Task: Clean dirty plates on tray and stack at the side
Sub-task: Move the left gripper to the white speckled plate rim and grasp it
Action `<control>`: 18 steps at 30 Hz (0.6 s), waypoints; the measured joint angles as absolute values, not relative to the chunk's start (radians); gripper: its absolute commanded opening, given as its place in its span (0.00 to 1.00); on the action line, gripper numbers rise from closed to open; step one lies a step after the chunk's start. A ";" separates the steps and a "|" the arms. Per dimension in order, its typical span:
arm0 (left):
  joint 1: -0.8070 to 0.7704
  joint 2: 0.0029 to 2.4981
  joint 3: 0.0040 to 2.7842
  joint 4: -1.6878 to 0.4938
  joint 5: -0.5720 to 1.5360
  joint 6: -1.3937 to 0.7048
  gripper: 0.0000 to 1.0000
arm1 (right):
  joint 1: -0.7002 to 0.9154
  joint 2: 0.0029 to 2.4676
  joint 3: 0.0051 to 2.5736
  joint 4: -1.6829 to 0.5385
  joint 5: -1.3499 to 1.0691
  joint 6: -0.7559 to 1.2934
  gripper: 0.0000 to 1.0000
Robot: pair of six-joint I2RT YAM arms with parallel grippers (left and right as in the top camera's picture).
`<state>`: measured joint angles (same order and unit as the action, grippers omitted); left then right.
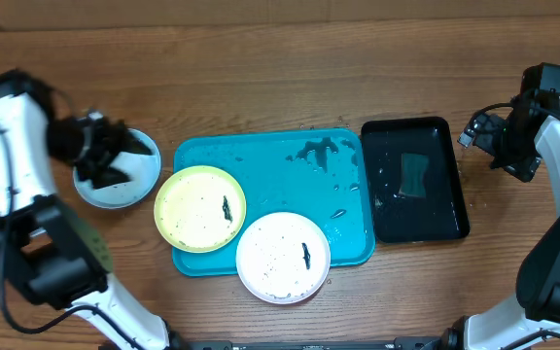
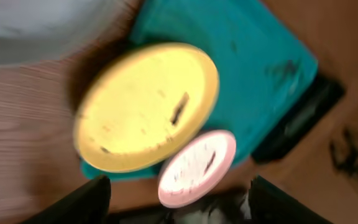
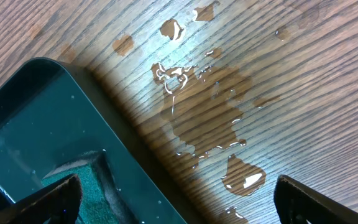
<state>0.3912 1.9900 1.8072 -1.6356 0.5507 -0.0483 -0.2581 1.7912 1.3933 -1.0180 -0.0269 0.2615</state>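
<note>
The light blue plate [image 1: 115, 190] lies flat on the table [image 1: 280, 78], right under the left gripper [image 1: 122, 163], whose dark fingers hang over its upper half. The overhead view does not settle whether they touch it. Beyond those fingers, toward the middle of the table, the yellow-green plate [image 1: 199, 207] sits half on the tray [image 1: 290, 175], overhanging its left rim. Farther on, the white plate [image 1: 283, 256] overhangs the tray's front rim, and the two plates' edges nearly meet. Both carry a dark smear and specks, and the tray's bare part is wet-streaked.

Just past the tray's far side is a glossy black tray [image 1: 414, 180] with a green sponge [image 1: 414, 175] lying in it. The right gripper [image 1: 499, 146] is beside that tray's outer edge, well apart from all three plates.

The left wrist view is blurred. It shows the left gripper [image 2: 179, 208] with its fingers [image 2: 86, 202] spread wide and nothing between them. The yellow-green plate [image 2: 148, 106] and the white plate [image 2: 197, 168] lie ahead of the fingers on the tray [image 2: 260, 68].

The right wrist view shows what the overhead one does not: puddles [image 3: 210, 118] of water on the wood ahead of the right gripper [image 3: 179, 202]. Its fingers [image 3: 316, 199] are likewise wide apart and empty. The black tray's rounded corner [image 3: 36, 118] and the sponge [image 3: 73, 186] are near the left finger.
</note>
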 measured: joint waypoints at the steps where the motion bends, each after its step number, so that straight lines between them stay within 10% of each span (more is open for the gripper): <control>1: 0.350 1.985 1.807 -1.648 0.555 -0.025 0.63 | -0.258 1.791 1.393 -1.018 -0.027 0.261 1.00; 6: 0.104 1.975 1.807 -1.677 0.517 0.035 0.47 | -0.258 1.791 1.393 -1.017 -0.027 0.261 1.00; 18: -0.355 1.974 1.797 -1.684 0.165 -0.187 0.45 | -0.258 1.791 1.393 -1.018 -0.027 0.261 1.00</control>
